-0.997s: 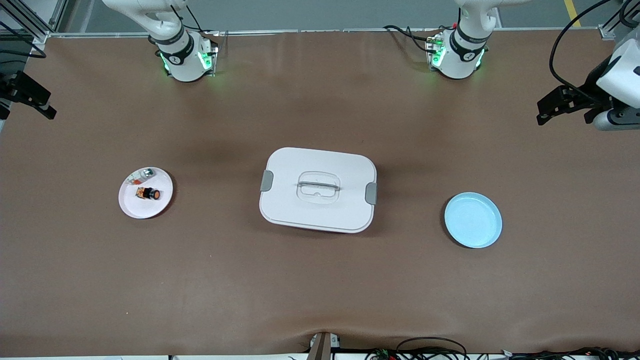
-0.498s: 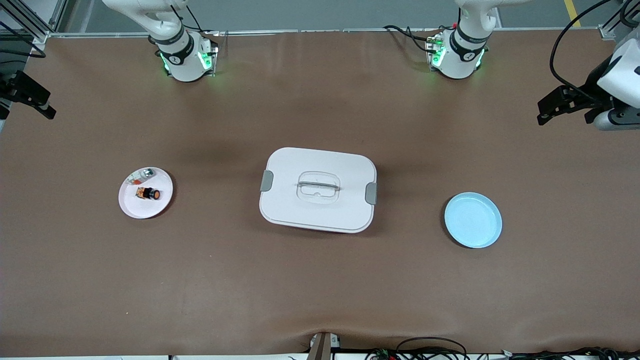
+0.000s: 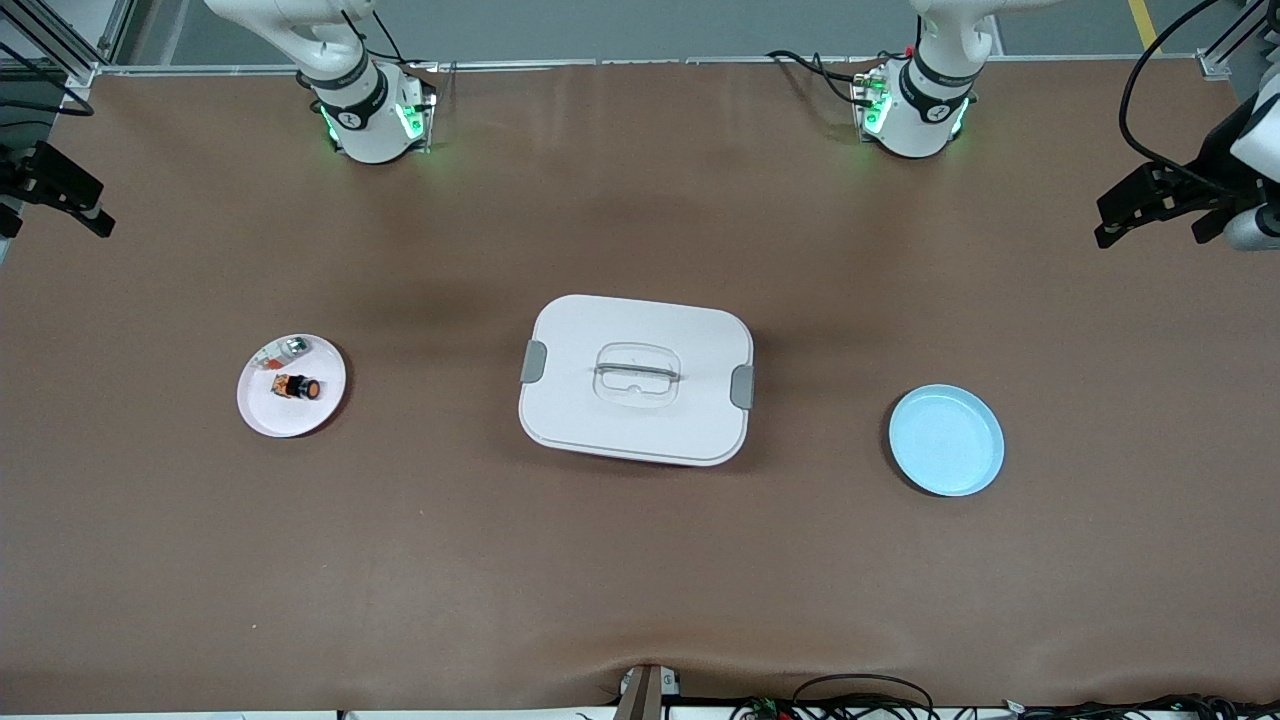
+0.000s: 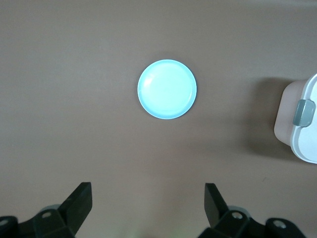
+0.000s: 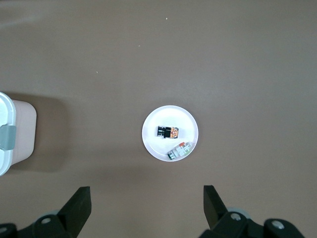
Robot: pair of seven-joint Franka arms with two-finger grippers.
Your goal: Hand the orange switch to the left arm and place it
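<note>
Since the earlier frames the left pincer [image 3: 1125, 205] has drawn toward the edge of the front view at the left arm's end of the desk [image 3: 640, 560]; nothing on the desk has shifted.

Front view: the orange switch [image 3: 298, 386] lies on its side on a small white plate [image 3: 291, 418] toward the right arm's end of the desk, just beside a silvery-clear small part [image 3: 280, 350] on the same plate, the part being farther from the front camera. The box [image 3: 636, 378] sits closed in the middle of the desk, grey clips on its two short sides. A light blue plate [image 3: 946, 440] rests toward the left arm's end, well apart from the box. The right pincer [image 3: 65, 195] hangs high at the edge of the view, over the right arm's end of the desk.

Left wrist view: the left pincer [image 4: 148, 203] has its fingers [image 4: 79, 201] spread wide, holding nothing, high over the light blue plate [image 4: 167, 89]. A corner of the box [image 4: 302, 119] shows at the edge.

Right wrist view: the right pincer [image 5: 146, 203] is likewise spread wide and bare, high over the white plate [image 5: 153, 134] carrying the orange switch [image 5: 167, 132] and the silvery-clear part [image 5: 179, 150]. The box [image 5: 7, 134] shows at the edge.
</note>
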